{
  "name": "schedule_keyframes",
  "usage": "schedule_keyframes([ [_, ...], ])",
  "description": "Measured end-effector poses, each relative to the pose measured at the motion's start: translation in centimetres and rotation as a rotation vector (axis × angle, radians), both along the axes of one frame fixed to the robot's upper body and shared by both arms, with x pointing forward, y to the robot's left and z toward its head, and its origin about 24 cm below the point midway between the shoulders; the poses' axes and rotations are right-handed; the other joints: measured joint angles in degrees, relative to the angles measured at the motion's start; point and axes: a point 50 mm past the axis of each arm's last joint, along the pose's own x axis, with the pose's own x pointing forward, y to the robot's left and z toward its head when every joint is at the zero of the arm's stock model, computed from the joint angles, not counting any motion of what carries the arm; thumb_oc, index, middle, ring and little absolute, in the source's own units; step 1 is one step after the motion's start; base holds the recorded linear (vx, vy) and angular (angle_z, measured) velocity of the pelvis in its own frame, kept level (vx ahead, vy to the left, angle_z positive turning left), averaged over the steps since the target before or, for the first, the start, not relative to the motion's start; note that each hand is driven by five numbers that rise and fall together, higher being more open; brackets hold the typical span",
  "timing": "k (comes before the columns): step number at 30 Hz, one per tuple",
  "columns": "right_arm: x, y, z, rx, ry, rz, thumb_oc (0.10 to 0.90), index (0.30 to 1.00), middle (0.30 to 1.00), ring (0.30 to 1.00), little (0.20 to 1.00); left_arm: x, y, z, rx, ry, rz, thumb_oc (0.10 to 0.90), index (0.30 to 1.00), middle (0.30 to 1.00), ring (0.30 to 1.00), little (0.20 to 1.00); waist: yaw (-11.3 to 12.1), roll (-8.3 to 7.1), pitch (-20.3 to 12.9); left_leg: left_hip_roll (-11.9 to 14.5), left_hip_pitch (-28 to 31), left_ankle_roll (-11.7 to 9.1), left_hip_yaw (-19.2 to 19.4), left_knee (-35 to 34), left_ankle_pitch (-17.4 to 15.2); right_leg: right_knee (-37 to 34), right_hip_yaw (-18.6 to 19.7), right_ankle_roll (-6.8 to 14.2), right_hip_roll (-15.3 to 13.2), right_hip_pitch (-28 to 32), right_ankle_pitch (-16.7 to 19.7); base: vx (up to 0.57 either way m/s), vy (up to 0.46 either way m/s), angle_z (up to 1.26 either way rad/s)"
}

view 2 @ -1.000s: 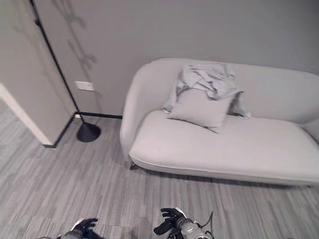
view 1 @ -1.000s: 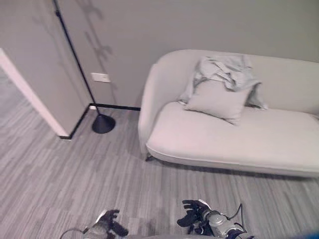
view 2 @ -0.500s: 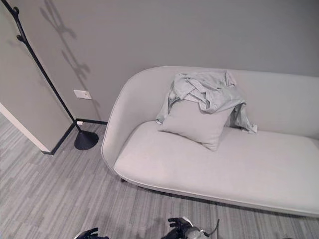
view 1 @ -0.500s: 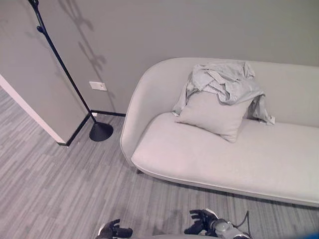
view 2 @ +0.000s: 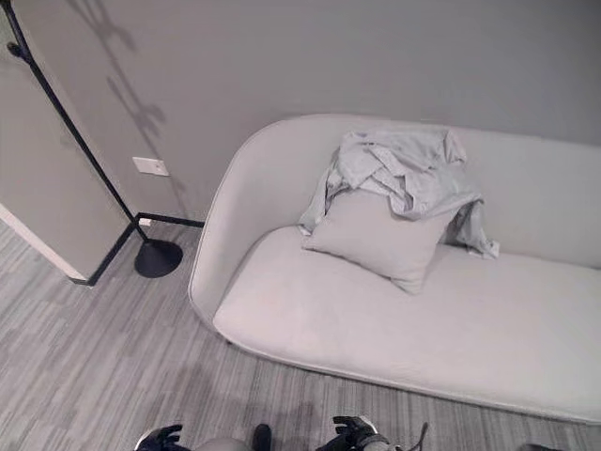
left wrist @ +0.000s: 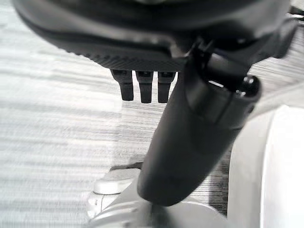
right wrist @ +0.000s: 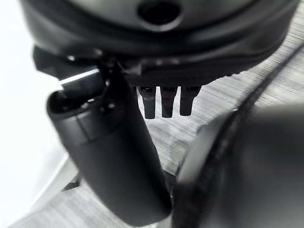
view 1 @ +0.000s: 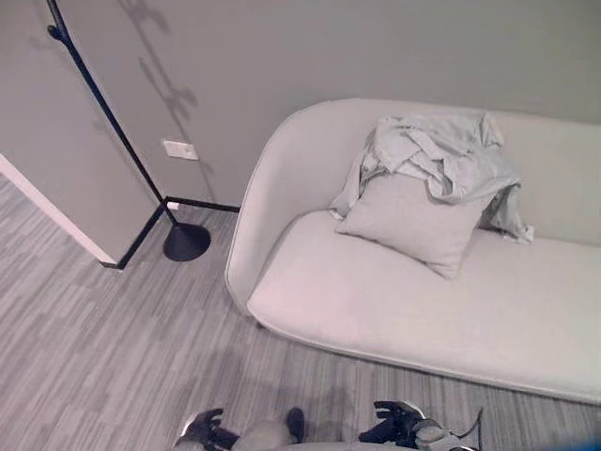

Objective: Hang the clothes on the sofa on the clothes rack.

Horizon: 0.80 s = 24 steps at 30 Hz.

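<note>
eye views: clothes (view 1: 441, 155) bunched on sofa (view 1: 376, 301) back above cushion (view 1: 413, 221), ahead and slightly right of right hand; I'd lead with right hand (view 1: 399, 434), nearer | rack (view 1: 103, 117) far left | left wrist: left hand (left wrist: 190, 137) relaxed, holding nothing | right wrist: same

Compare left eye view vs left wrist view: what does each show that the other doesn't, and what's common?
Left eye view adds: the crumpled pale-grey garment draped over the backrest of the rounded light-grey sofa, above a square grey cushion, and the black clothes rack pole by the wall. Left wrist view adds: the left robot hand close up, fingers straight, holding nothing. Shared: the grey striped floor and that hand.
</note>
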Motion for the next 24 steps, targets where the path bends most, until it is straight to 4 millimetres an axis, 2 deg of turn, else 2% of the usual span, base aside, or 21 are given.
schedule_keyframes([
  [1,0.1,0.2,0.0,0.005,-0.005,0.004,0.8,0.9,0.9,0.9,0.9,-0.2,0.1,0.0,0.004,0.003,-0.011,0.8,0.9,0.9,0.9,0.9,0.0,0.12,0.03,-0.01,0.73,0.1,-0.05,-0.23,-0.11,2.65,-0.52,0.17,-0.7,-0.73,0.15,0.0,0.001,0.27],
  [2,0.1,0.5,0.0,0.012,-0.005,0.008,0.8,0.9,0.9,0.9,0.9,-0.5,0.4,0.0,0.011,0.006,-0.009,0.8,0.9,0.9,0.9,0.9,0.2,-0.42,-0.23,0.12,2.5,0.45,-0.39,-0.57,-0.25,5.2,-0.91,0.32,-0.89,-1.41,0.23,0.0,0.0,0.32],
  [4,0.1,0.8,0.0,0.019,-0.005,0.009,0.8,0.9,0.9,0.9,0.9,-0.2,0.5,0.1,0.013,-0.006,-0.012,0.8,0.9,0.9,0.9,0.9,0.36,-1.12,-0.77,0.23,2.81,0.68,-1.18,-0.61,-0.77,4.71,-1.49,0.98,-0.73,-2.43,0.94,0.37,-0.151,0.3],
  [5,0.1,0.6,0.0,0.021,-0.006,-0.003,0.8,0.9,0.9,0.9,0.9,0.3,0.4,0.2,0.015,-0.017,-0.032,0.8,0.9,0.9,0.9,0.9,0.24,-1.14,-0.7,0.95,3.45,0.83,-0.81,-0.88,-2.81,3.79,-4.64,0.53,-1.79,-2.76,0.77,0.44,-0.328,-0.14],
  [6,0.3,0.4,0.0,0.019,-0.015,-0.012,0.8,0.9,0.9,0.9,0.9,0.0,0.0,0.1,0.013,-0.006,-0.054,0.8,0.9,0.9,0.9,0.9,0.52,-0.41,-0.56,1.39,3.82,-0.59,0.14,-1.49,-1.83,-0.38,-10.64,-2.32,-3.74,-2.06,-0.92,0.14,-0.364,-0.44],
  [7,0.4,0.3,0.1,0.019,-0.027,-0.025,0.8,0.9,0.9,0.9,0.9,0.0,-0.1,0.0,0.011,-0.007,-0.049,0.8,0.9,0.9,0.9,0.9,0.14,-0.27,-0.36,2.15,4.01,-0.68,1.22,-1.44,-2.0,-10.07,-12.66,-1.55,-3.75,-1.29,-0.16,0.07,-0.314,-0.48],
  [8,0.6,0.2,0.2,0.014,-0.042,-0.025,0.8,0.9,0.9,0.9,0.9,0.1,-0.1,0.0,0.016,-0.006,-0.062,0.8,0.9,0.9,0.9,0.9,-0.39,-0.11,-0.17,2.39,4.22,-1.29,1.38,-1.5,-2.0,-15.08,-12.26,0.92,-4.8,-1.5,1.36,0.07,-0.343,-0.24],
  [9,0.6,0.0,0.2,0.008,-0.041,-0.028,0.8,0.9,0.9,0.9,0.9,0.1,0.1,0.1,0.027,-0.003,-0.086,0.8,0.9,0.9,0.9,0.9,-0.7,-0.04,-0.1,2.59,4.42,-2.03,1.22,-1.5,-2.08,-16.87,-11.67,2.48,-6.1,-1.44,2.32,0.1,-0.384,0.09],
  [10,0.5,-0.4,0.2,-0.006,-0.028,-0.028,0.8,0.9,0.9,0.9,0.9,0.7,0.2,0.2,0.037,-0.012,-0.113,0.8,0.9,0.9,0.9,0.9,-0.95,-0.21,-0.2,2.81,4.91,-2.79,0.85,-1.53,-2.4,-19.35,-10.03,4.63,-8.76,-0.78,3.77,0.11,-0.426,0.24],
  [13,-0.9,-1.0,-0.2,-0.024,0.029,-0.046,0.8,0.9,0.9,0.9,0.9,1.4,0.4,0.5,0.043,-0.057,-0.119,0.8,0.9,0.9,0.9,0.9,0.73,-1.45,-1.2,3.9,5.25,-5.3,-0.06,-1.73,-3.16,-21.68,-5.06,6.64,-15.22,0.84,9.36,0.11,-0.44,0.17],
  [14,-1.5,-1.1,-0.4,-0.027,0.051,-0.051,0.8,0.9,0.9,0.9,0.9,1.7,0.4,0.6,0.045,-0.07,-0.119,0.8,0.9,0.9,0.9,0.9,0.85,-2.49,-1.65,4.52,5.43,-6.21,-0.83,-1.7,-3.64,-23.57,-3.92,5.93,-15.89,2.13,11.9,0.12,-0.497,0.11],
  [15,-2.3,-0.9,-0.6,-0.019,0.078,-0.062,0.8,0.9,0.9,0.9,0.9,1.2,0.8,0.6,0.059,-0.065,-0.109,0.8,0.9,0.9,0.9,0.9,0.97,-3.11,-2.01,5.66,5.42,-7.99,-1.24,-1.6,-3.94,-25.7,-1.41,6.1,-16.13,4.0,14.57,0.12,-0.494,0.17],
  [16,-3.0,-0.7,-0.8,-0.006,0.099,-0.096,0.8,0.9,0.9,0.9,0.9,0.5,1.6,0.6,0.075,-0.045,-0.081,0.8,0.9,0.9,0.9,0.9,0.77,-5.12,-2.94,6.23,5.3,-9.95,-1.81,-1.56,-4.27,-26.97,0.43,6.26,-15.37,5.74,16.68,0.11,-0.474,0.1],
  [17,-3.4,-1.1,-0.9,-0.012,0.113,-0.125,0.8,0.9,0.9,0.9,0.9,0.2,1.7,0.5,0.084,-0.037,-0.057,0.8,0.9,0.9,0.9,0.9,0.75,-4.67,-3.44,8.61,5.35,-11.91,-2.11,-1.39,-4.6,-27.16,1.77,5.91,-13.04,6.77,11.8,0.12,-0.646,0.1],
  [18,-3.5,-2.0,-0.8,-0.026,0.113,-0.155,0.8,0.9,0.9,0.9,0.9,0.0,0.8,0.3,0.062,-0.032,-0.056,0.8,0.9,0.9,0.9,0.9,0.57,-3.11,-3.92,11.21,5.1,-13.44,-2.28,-1.4,-4.53,-27.14,1.91,5.29,-10.19,6.93,9.72,0.08,-0.497,0.04],
  [19,-3.6,-2.4,-0.7,-0.035,0.115,-0.16,0.8,0.9,0.9,0.9,0.9,-0.2,0.5,0.2,0.052,-0.028,-0.053,0.8,0.9,0.9,0.9,0.9,0.5,-2.55,-4.15,12.62,5.06,-14.05,-2.36,-1.35,-3.96,-27.48,1.66,5.98,-8.91,7.12,8.7,0.05,-0.568,0.03],
  [20,-4.0,-2.7,-0.8,-0.041,0.122,-0.164,0.8,0.9,0.9,0.9,0.9,-0.2,0.3,0.1,0.044,-0.029,-0.033,0.8,0.9,0.9,0.9,0.9,0.61,-1.83,-4.61,14.55,4.64,-15.13,-2.3,-1.36,-3.63,-29.4,0.56,5.55,-6.74,8.18,6.92,0.01,-0.361,0.11],
  [21,-4.2,-2.9,-0.8,-0.043,0.127,-0.18,0.8,0.9,0.9,0.9,0.9,-0.5,0.0,0.0,0.034,-0.022,-0.007,0.8,0.9,0.9,0.9,0.9,0.31,-1.0,-4.98,16.9,3.35,-15.36,-2.62,-0.77,-1.79,-30.02,-0.25,4.92,-3.94,8.43,6.57,0.0,-0.524,0.16],
  [24,-4.2,-2.8,-0.8,-0.026,0.111,-0.226,0.8,0.9,0.9,0.9,0.9,0.5,0.3,0.2,0.036,-0.069,0.056,0.8,0.9,0.9,0.9,0.9,0.52,-0.61,-5.28,20.9,-0.8,-15.29,-3.84,2.27,0.83,-30.36,-1.33,2.38,0.53,7.11,5.58,-0.03,-0.356,0.2],
])
